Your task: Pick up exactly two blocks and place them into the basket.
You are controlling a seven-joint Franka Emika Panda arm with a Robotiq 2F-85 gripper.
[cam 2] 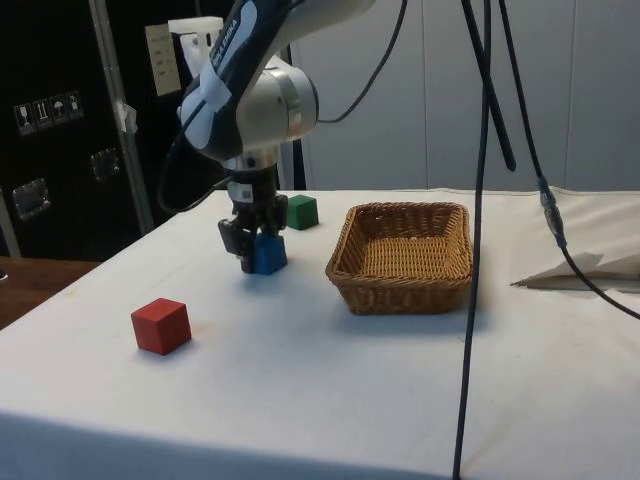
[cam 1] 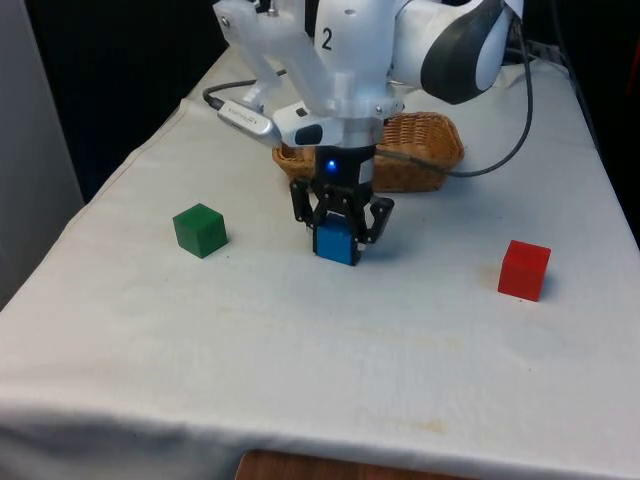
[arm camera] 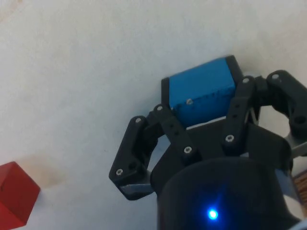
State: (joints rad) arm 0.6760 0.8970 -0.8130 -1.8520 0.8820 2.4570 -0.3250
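Three blocks sit on the white cloth (cam 1: 300,340), none of them in the basket. Going across the front view from its left: the green block (cam 1: 200,230) rests on the cloth well apart from the arm. Next comes the blue block (cam 1: 336,241), near the middle of the table and just in front of the wicker basket (cam 1: 430,140). The black gripper (cam 1: 340,222) points straight down over it, with one finger on each side of the block; in the wrist view the fingers (arm camera: 175,132) press against opposite faces of the blue block (arm camera: 201,91), so the gripper is clenched on it. In the side view the blue block (cam 2: 268,253) appears to sit on or just at the cloth, though whether it has left the surface cannot be told. The gripper (cam 2: 250,235) there stands beside the basket (cam 2: 345,260), which holds nothing visible. Farthest toward the front view's right, the red block (cam 1: 524,269) stands alone near the table's edge, well apart from both the gripper and the basket.
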